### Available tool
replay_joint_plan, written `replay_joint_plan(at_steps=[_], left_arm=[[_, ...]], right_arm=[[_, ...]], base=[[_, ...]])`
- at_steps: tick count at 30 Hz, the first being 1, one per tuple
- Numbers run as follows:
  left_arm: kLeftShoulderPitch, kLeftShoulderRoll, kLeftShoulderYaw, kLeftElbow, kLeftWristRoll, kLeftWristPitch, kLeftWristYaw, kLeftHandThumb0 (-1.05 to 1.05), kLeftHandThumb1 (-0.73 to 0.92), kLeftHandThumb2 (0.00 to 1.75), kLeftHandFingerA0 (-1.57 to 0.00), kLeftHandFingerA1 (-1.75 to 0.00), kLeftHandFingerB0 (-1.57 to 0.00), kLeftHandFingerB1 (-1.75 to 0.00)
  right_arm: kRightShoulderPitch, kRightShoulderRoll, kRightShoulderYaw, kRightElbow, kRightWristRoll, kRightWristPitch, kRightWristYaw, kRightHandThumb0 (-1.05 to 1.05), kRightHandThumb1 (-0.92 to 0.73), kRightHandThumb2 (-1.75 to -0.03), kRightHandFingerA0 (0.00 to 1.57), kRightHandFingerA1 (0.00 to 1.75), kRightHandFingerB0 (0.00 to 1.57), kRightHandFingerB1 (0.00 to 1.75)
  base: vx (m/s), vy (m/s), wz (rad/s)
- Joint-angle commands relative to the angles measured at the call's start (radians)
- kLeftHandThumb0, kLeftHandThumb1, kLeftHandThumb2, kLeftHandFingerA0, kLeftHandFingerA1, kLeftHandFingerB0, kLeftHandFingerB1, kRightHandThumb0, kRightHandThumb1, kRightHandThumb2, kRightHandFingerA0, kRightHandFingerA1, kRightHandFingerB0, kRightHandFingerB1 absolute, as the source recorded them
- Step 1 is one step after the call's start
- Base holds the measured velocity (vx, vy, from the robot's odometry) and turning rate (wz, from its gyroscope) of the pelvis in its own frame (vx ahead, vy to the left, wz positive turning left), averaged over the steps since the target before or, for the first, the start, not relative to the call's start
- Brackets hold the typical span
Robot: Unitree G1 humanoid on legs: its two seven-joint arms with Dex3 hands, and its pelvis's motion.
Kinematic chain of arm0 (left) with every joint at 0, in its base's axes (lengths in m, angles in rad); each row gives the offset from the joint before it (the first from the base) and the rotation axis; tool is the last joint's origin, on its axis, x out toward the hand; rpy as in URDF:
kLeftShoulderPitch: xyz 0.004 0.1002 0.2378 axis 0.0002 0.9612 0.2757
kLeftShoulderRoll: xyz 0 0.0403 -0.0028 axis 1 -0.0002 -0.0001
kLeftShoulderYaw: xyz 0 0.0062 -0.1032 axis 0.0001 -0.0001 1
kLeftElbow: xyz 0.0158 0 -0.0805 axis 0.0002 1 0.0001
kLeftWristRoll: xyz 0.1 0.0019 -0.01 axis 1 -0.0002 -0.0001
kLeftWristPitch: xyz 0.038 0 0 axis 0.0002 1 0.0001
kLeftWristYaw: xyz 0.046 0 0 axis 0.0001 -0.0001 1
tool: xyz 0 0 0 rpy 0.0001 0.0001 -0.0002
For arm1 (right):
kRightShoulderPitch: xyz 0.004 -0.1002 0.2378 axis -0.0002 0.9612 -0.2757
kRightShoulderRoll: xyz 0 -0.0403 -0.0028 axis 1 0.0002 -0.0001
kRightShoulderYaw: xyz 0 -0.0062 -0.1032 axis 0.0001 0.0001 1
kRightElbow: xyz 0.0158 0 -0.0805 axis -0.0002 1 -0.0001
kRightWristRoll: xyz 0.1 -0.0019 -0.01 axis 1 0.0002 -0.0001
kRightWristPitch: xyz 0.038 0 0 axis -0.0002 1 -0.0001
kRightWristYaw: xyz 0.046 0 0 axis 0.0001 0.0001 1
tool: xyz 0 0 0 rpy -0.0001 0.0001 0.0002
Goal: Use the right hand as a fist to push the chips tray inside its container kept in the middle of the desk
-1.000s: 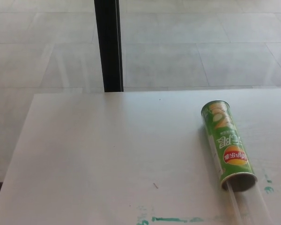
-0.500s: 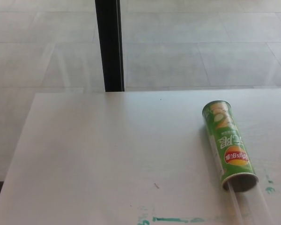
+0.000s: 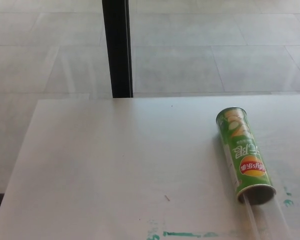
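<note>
While neither robot hand is in frame (so can't tell finger state for L or R), scene is just desk + can. White desk fills most of the view, tiled floor beyond it, black vertical post behind the far edge. Green chips container lies on its side at desk's right, open end toward the camera. Clear chips tray sticks out of that open end, running to the bottom edge. Green paint smears on desk near front edge.
</note>
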Motion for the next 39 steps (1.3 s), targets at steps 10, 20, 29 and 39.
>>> replay_joint_plan(at_steps=[10, 20, 29, 39], left_arm=[[0.016, 0.042, 0.003, 0.014, -0.014, -0.032, -0.013, -0.75, 0.92, 0.71, -0.56, -0.65, -0.47, -0.49], [0.013, 0.05, -0.008, 0.011, -0.001, -0.03, 0.004, -0.74, 0.92, 0.72, -0.57, -0.64, -0.49, -0.49], [0.012, 0.056, -0.004, 0.017, -0.009, -0.029, 0.003, -0.75, 0.92, 0.69, -0.58, -0.64, -0.51, -0.48], [0.004, 0.059, -0.011, 0.026, -0.002, -0.029, 0.011, -0.76, 0.92, 0.69, -0.55, -0.63, -0.49, -0.48]], right_arm=[[0.239, -0.299, 0.025, -0.172, -0.056, -0.14, 0.349, -1.05, -0.65, -0.61, 1.05, 0.97, 0.69, 0.87], [0.35, -0.429, 0.014, -0.276, -0.096, -0.05, 0.426, -0.97, -0.34, -0.85, 1.24, 0.8, 0.9, 0.66], [0.374, -0.478, 0.061, -0.326, -0.138, 0.035, 0.485, -0.96, -0.32, -0.83, 1.22, 0.71, 0.99, 0.58], [0.245, -0.468, 0.268, -0.272, -0.359, 0.156, 0.464, -0.94, -0.45, -0.55, 1.24, 0.68, 0.92, 0.56]], base=[[0.0, 0.0, 0.0], [0.0, 0.0, 0.0], [0.0, 0.0, 0.0], [0.0, 0.0, 0.0]])
